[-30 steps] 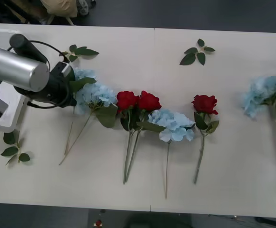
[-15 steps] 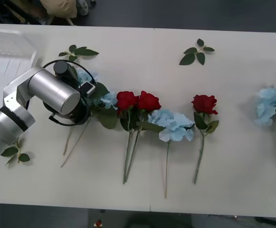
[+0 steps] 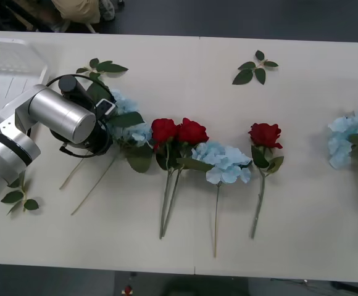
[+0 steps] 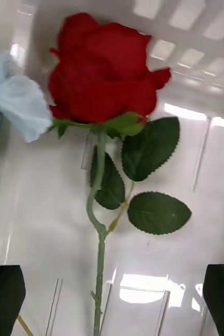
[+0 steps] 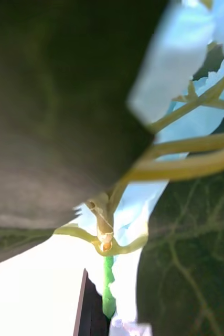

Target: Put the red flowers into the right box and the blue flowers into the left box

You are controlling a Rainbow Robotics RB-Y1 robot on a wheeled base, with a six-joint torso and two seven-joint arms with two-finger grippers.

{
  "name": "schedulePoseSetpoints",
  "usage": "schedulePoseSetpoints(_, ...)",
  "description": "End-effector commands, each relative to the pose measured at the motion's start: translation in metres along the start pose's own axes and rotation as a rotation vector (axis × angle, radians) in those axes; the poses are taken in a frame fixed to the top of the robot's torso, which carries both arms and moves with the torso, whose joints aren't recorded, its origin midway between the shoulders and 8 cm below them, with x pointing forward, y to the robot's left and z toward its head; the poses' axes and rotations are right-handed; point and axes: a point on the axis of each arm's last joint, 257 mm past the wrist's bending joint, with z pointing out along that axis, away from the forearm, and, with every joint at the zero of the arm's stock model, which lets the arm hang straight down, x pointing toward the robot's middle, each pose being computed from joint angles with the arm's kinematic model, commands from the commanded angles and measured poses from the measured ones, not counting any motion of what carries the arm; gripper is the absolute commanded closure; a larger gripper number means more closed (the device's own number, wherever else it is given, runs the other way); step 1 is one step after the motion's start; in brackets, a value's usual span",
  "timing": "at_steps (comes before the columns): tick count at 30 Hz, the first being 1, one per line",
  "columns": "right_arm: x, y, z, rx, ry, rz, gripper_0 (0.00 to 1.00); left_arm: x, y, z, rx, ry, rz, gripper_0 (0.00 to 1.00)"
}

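The left gripper (image 3: 108, 117) is low over the table, pressed into a cluster of blue flowers (image 3: 129, 123) at the left end of the row. In its wrist view a pale stem junction (image 5: 105, 239) and big leaves are almost against the lens, so the claw is right at the flower's neck. It is closed on the stem. I judge it goes for the neck because there the stem is firm and the head will not fall.

The left box (image 3: 6, 74) lies behind the claw, near the table's left edge, so the carry is short.

The right gripper (image 4: 112, 296) has its fingers wide apart over a red rose (image 4: 104, 68), which lies flat on the white floor of the right box (image 4: 206, 168). The stem runs between the fingers, untouched.

Three more red flowers (image 3: 179, 132) and another blue head (image 3: 223, 161) wait on the table, to the right of the left claw.
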Motion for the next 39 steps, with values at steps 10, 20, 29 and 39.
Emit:
schedulePoseSetpoints(10,-0.034,0.077,-0.006,-0.116,-0.046,-0.407,0.00,-0.039,0.214,-0.223,-0.748,0.104,0.523,1.00)
schedulePoseSetpoints(20,-0.018,0.097,0.006,-0.143,0.001,-0.472,0.00,0.018,0.323,-0.232,-0.749,0.208,0.397,1.00)
schedulePoseSetpoints(29,-0.013,0.110,0.022,-0.134,-0.001,-0.514,0.00,-0.006,0.251,-0.207,-0.565,0.129,0.447,1.00)
schedulePoseSetpoints(39,-0.019,0.126,0.046,-0.131,-0.018,-0.506,0.28,-0.075,0.086,-0.172,-0.231,-0.099,0.286,1.00)
